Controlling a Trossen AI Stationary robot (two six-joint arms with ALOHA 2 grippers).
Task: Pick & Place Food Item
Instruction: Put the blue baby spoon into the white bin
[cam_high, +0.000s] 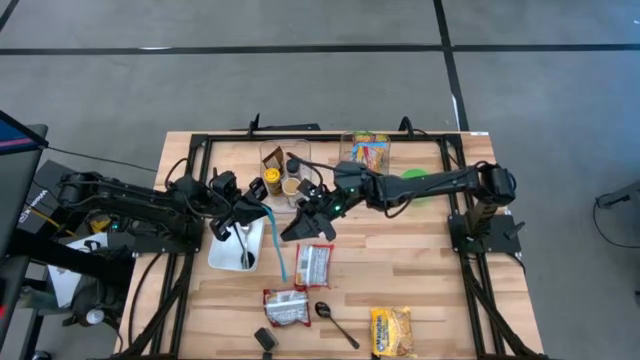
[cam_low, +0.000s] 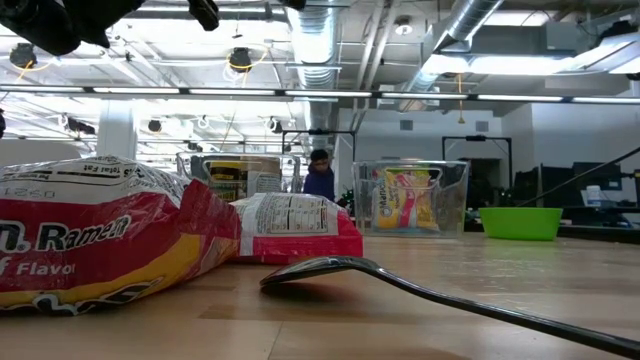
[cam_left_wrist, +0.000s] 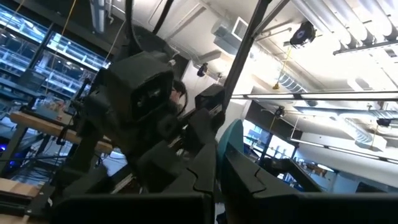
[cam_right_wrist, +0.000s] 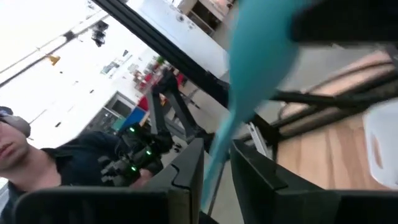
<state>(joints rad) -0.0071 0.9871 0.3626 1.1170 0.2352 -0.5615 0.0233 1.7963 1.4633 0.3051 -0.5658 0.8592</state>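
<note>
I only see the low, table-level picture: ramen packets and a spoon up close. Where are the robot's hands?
Observer: From above, both meet mid-table: the left gripper and the right gripper, almost facing each other.
Operator: Are they holding anything?
Observer: A teal utensil hangs down from the left gripper, whose fingers are shut. The right gripper is close beside it.
Operator: What's under them?
Observer: A white tray lies below the left gripper, just beside the teal utensil.
</note>
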